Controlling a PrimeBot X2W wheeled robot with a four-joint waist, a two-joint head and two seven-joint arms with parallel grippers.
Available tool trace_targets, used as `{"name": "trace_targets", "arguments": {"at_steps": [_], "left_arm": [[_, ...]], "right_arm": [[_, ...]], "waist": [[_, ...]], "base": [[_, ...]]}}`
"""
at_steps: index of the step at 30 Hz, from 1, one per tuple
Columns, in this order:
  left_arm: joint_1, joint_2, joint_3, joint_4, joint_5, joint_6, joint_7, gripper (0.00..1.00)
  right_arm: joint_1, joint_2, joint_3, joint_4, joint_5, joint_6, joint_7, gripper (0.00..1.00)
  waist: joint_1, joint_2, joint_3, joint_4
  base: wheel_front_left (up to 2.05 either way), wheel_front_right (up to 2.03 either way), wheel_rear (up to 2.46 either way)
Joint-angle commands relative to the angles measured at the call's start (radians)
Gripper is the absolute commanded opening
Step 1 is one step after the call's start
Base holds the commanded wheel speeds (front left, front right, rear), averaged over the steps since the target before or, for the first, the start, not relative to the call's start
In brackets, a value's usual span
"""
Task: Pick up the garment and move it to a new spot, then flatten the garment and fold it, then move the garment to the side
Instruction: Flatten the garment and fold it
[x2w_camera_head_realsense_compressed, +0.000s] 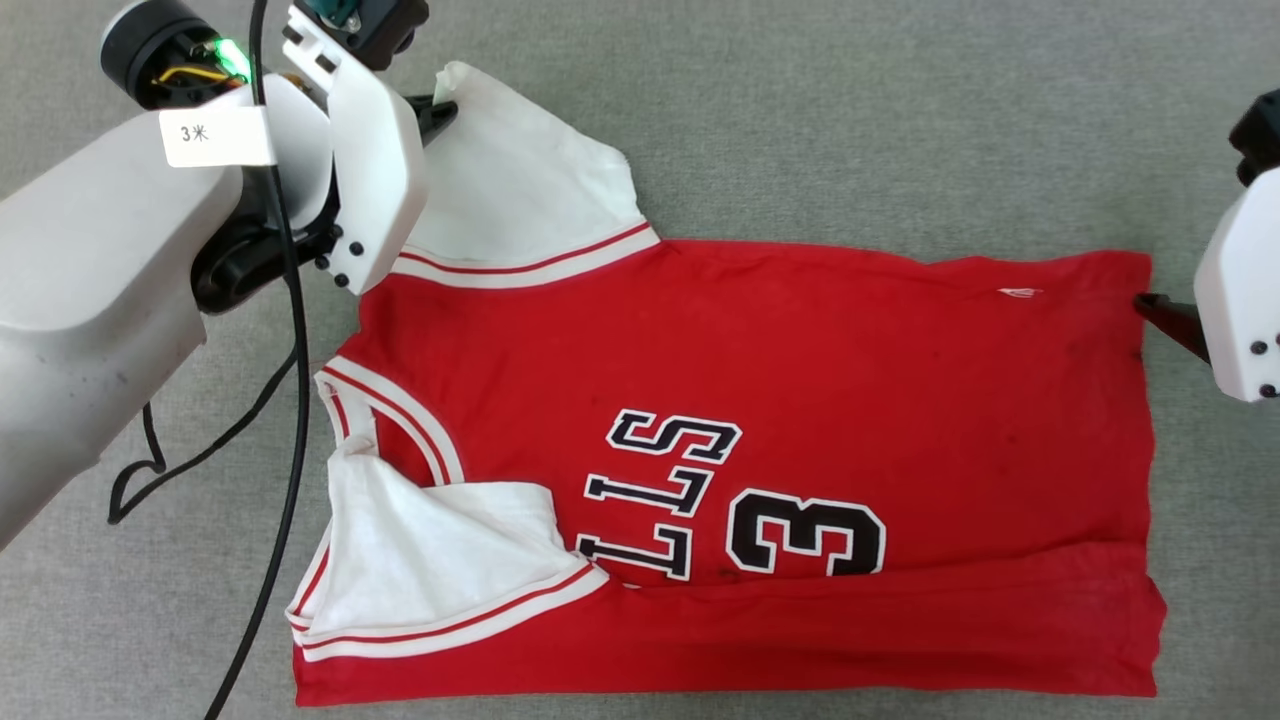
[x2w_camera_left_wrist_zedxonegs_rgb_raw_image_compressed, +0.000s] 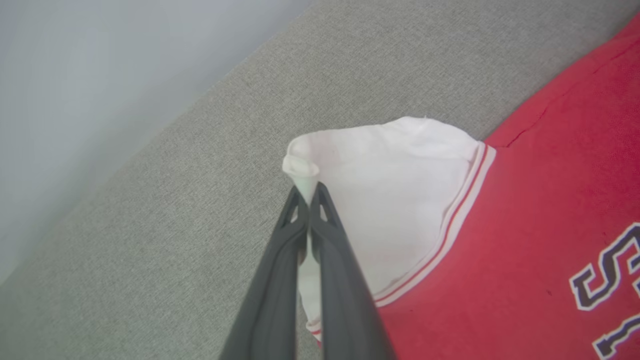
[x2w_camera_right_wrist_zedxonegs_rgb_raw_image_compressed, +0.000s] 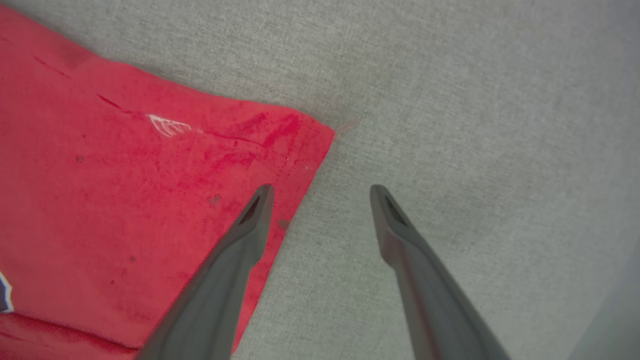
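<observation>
The left arm (x2w_camera_head_realsense_compressed: 90, 300) is big and pale. It comes in from the lower left of the head view and reaches up and across. At its end sits a white wrist cover (x2w_camera_head_realsense_compressed: 375, 170). The left gripper (x2w_camera_left_wrist_zedxonegs_rgb_raw_image_compressed: 312, 189) points its two dark fingers away from the arm. The fingers are pressed tight together, and they pinch a corner of the garment (x2w_camera_left_wrist_zedxonegs_rgb_raw_image_compressed: 400, 200) at its white sleeve.

The right gripper (x2w_camera_right_wrist_zedxonegs_rgb_raw_image_compressed: 322, 190) has its two dark fingers spread wide apart, with nothing between them. In the head view it sits at the right edge. Its white wrist shell (x2w_camera_head_realsense_compressed: 1240, 300) is there, and one dark finger pokes out toward the left.
</observation>
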Motion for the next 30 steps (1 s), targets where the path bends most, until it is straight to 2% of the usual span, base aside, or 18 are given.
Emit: {"name": "trace_targets", "arguments": {"at_steps": [1, 8, 15, 16, 17, 18, 25, 30], "left_arm": [[-0.009, -0.005, 0.001, -0.005, 0.007, 0.0, -0.008, 0.0], [-0.046, -0.006, 0.0, -0.011, 0.012, 0.0, -0.022, 0.0], [-0.049, -0.007, 0.0, -0.004, 0.012, 0.0, -0.029, 0.0], [-0.046, -0.005, 0.0, -0.002, 0.015, 0.0, -0.027, 0.0], [-0.042, -0.004, 0.0, -0.001, 0.015, 0.0, -0.025, 0.0], [-0.036, -0.004, 0.0, 0.001, 0.014, 0.0, -0.024, 0.0], [0.01, 0.006, 0.0, 0.018, 0.003, 0.0, -0.042, 0.0], [0.068, 0.021, 0.0, 0.015, -0.011, 0.0, -0.075, 0.0]], "right_arm": [[-0.024, 0.012, 0.007, 0.016, -0.002, -0.001, 0.015, 1.0], [-0.074, 0.071, 0.068, 0.164, -0.056, -0.001, 0.016, 1.0], [-0.019, 0.075, 0.158, 0.273, -0.042, -0.001, -0.027, 1.0], [-0.02, 0.073, 0.16, 0.282, -0.037, -0.001, -0.041, 0.67], [-0.025, 0.068, 0.163, 0.287, -0.036, -0.001, -0.058, 0.06], [-0.032, 0.067, 0.159, 0.292, -0.032, -0.001, -0.082, 0.0], [-0.074, 0.054, 0.142, 0.298, -0.002, -0.001, -0.249, 0.0], [-0.037, 0.043, 0.155, 0.287, 0.023, -0.001, -0.382, 0.0]], "waist": [[0.0, 0.0, 0.017, 0.014], [0.0, 0.0, 0.064, 0.033], [0.0, 0.0, 0.078, 0.035], [0.0, 0.0, 0.077, 0.033], [0.0, 0.0, 0.074, 0.031], [0.0, 0.0, 0.071, 0.029], [0.0, 0.0, 0.004, 0.011], [0.0, 0.0, -0.071, 0.006]], "base": [[0.0, 0.0, 0.0], [0.0, 0.0, 0.0], [0.0, 0.0, 0.0], [0.0, 0.0, 0.0], [0.0, 0.0, 0.0], [0.0, 0.0, 0.0], [0.0, 0.0, 0.0], [0.0, 0.0, 0.0]]}}
